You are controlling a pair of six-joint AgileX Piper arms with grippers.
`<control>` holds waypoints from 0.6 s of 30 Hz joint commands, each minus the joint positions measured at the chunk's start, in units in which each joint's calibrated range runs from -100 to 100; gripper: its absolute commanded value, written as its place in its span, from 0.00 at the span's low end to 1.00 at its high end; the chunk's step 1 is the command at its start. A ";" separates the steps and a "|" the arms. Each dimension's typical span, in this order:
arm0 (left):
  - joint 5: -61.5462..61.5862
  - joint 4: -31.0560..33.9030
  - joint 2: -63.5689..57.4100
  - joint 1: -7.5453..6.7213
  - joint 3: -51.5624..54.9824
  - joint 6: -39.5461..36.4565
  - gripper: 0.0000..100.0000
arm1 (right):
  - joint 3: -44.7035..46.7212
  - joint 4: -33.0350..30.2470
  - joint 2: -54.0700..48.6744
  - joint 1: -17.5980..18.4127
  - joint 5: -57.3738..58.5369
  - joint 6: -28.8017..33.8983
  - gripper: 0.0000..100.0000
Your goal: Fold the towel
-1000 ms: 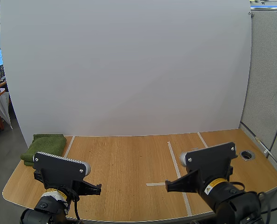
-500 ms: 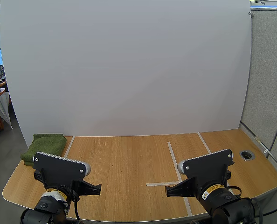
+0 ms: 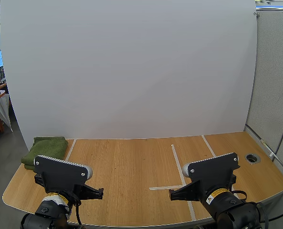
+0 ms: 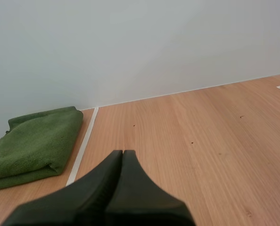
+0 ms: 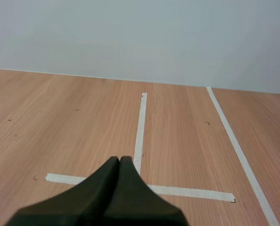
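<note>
The towel (image 3: 46,149) lies folded at the table's (image 3: 132,162) far left edge; the left gripper (image 4: 122,154) and right gripper (image 5: 119,160) hover clenched, empty; a further fold would want the left opened, reaching low for a corner.

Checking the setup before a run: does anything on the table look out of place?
The green cloth towel lies already folded at the wooden table's far left corner, beyond a white tape line, away from the left gripper and right gripper. Nothing spilled or damaged.
</note>
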 commanded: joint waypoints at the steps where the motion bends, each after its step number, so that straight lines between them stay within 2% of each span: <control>1: -0.08 0.08 -0.23 -0.16 0.10 -0.32 0.00 | 0.00 0.00 -0.42 -0.33 -0.73 0.45 0.00; 18: -0.08 0.08 -0.23 -0.16 0.10 -0.32 0.00 | 0.00 0.00 -0.42 -0.33 -0.92 0.45 0.00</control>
